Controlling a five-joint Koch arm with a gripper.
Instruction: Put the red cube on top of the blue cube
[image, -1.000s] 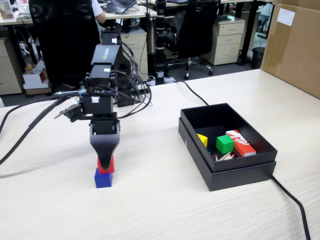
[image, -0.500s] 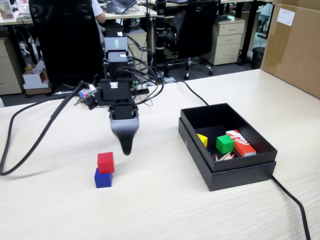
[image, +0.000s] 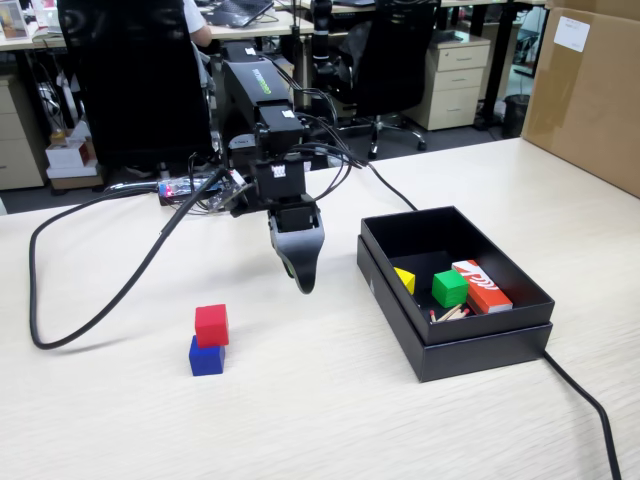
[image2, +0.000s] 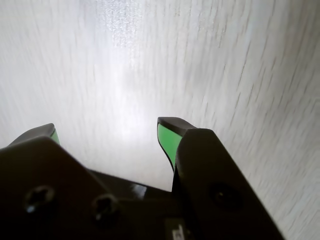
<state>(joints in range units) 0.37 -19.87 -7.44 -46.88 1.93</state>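
Hanging above bare table with jaws parted and empty, the claw stands up and to the right, in the fixed view, of the red cube, which sits on the blue cube.

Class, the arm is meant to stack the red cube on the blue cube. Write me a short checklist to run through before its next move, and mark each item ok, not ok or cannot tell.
1. Red cube sits on the blue cube: ok, though offset slightly to the right in the fixed view.
2. Pincer empty: ok; the wrist view shows only bare table between its green-lined fingertips.
3. Pincer open: ok, a wide gap shows.
4. Pincer clear of the stack: ok; in the fixed view it hangs to the right of it, apart.
5. Stack stable: cannot tell.
6. Black box out of the way: ok, it stands further right.
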